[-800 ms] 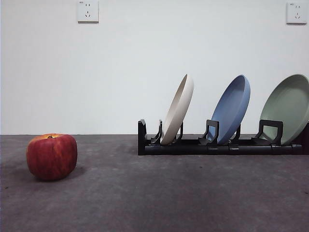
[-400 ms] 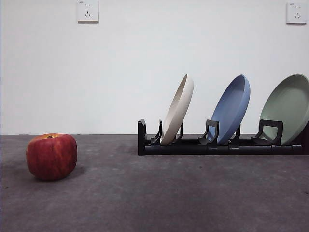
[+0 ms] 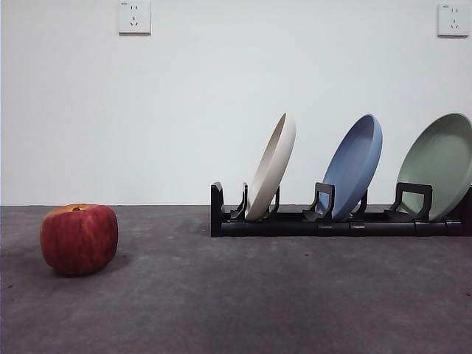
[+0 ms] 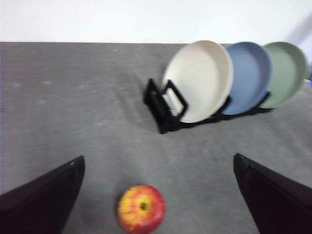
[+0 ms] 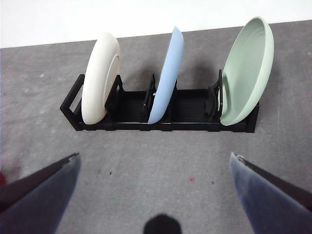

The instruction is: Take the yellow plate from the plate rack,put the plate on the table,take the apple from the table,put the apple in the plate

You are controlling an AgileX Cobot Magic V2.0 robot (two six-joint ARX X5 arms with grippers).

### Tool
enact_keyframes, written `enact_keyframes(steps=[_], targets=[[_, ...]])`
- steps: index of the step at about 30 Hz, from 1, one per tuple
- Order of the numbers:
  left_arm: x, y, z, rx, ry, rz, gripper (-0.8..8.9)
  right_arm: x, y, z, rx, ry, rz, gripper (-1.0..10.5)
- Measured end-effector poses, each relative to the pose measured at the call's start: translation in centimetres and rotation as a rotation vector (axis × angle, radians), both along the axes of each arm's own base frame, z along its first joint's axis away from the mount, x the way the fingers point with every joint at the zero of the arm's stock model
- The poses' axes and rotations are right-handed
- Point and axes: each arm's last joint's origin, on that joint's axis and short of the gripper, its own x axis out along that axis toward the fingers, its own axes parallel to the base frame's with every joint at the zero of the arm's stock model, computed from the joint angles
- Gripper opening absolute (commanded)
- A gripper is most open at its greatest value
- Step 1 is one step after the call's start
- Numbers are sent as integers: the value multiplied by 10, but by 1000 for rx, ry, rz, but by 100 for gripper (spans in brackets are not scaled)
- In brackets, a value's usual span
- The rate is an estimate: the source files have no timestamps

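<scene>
— How does the left gripper [image 4: 156, 195] stand?

— Its two black jaws are spread wide and hold nothing. The apple [image 4: 141, 208] lies on the table [image 4: 73, 97] between them, nearer the left jaw, touching neither, its stem end turned up toward the wrist camera. Farther out ahead of that gripper, and off to its right, is the plate rack [image 4: 163, 109], with the yellow plate [image 4: 200, 80] in the slot closest to the gripper and the blue plate [image 4: 251, 73] and the pale green plate [image 4: 287, 70] lined up behind it.

— And the right gripper [image 5: 156, 195]?

— Also spread wide, empty, above bare table. Straight ahead of it the rack runs crosswise. The yellow plate sits to the gripper's forward left, standing on edge in the end slot and leaning; the blue plate is in the middle slot, roughly dead ahead; the green one is forward right in the far end slot. All are well clear of the jaws.

— Does either arm show in the front view?

— No. There the apple [image 3: 79, 238] rests alone on the table at the left, well apart from the rack [image 3: 339, 221] on the right. The yellow plate [image 3: 271, 166] stands in the rack's leftmost slot, tilted with its top toward the right, then the blue [image 3: 354, 166], then the green [image 3: 439, 166], each leaning the same way between upright prongs.

— Anything on the wall [image 3: 221, 96]?

— Two white sockets, one [image 3: 134, 16] top left and one [image 3: 453, 18] top right.
</scene>
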Motion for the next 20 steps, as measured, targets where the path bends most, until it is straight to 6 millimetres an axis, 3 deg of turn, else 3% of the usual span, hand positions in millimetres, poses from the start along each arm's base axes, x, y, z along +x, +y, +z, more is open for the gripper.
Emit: enact_keyframes(steps=[6, 14, 20], targets=[[17, -7, 3, -57, -31, -140, 536, 0, 1, 0, 9, 0, 21, 514], [59, -32, 9, -69, 46, -242, 536, 0, 1, 0, 14, 1, 31, 513], [82, -52, 31, -73, -24, -308, 536, -1, 1, -1, 14, 17, 31, 513]])
